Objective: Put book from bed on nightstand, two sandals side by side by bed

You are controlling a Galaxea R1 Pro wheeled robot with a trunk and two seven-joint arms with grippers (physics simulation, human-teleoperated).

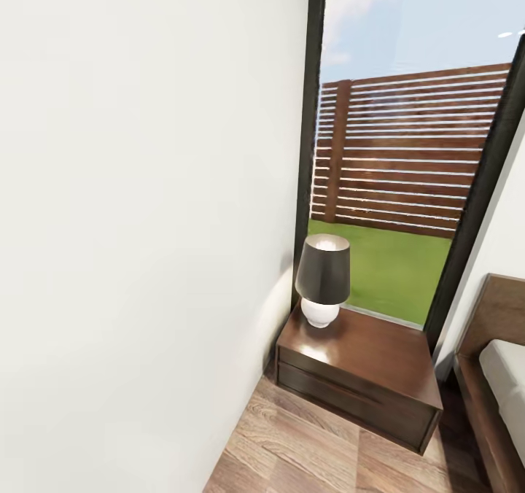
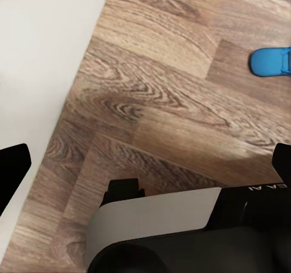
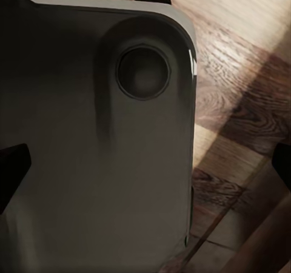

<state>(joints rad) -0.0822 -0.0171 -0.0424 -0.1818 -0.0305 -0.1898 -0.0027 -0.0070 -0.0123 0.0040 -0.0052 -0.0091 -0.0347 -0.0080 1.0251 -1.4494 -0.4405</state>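
1. Left gripper: two dark fingertips at opposite edges of the left wrist view, spread wide, nothing between them; released and empty, hanging over the wooden floor above the robot's own base.
2. Right gripper: dark fingertips likewise far apart at the edges of the right wrist view, nothing held; released, hanging over the dark grey top of the base, with floor beyond.
3. One blue sandal lying flat on the floor, cut off by the frame edge in the left wrist view, well apart from the left fingertips. Long axis apparently running out past that edge, though too little on show to be sure. Second sandal: whereabouts not to be told from here.
4. Likely nearer the left arm than the right, going by the wrist views.
5. Further out, in the head view: a dark brown nightstand against the white wall, bearing a lamp with black shade; top otherwise bare. Tall window behind it.
6. Bed just beside the nightstand, at the right edge; only a corner of frame and mattress on show. Book: place not to be told.
7. Judgement: still on approach; nothing yet grasped, neither part of the task done.
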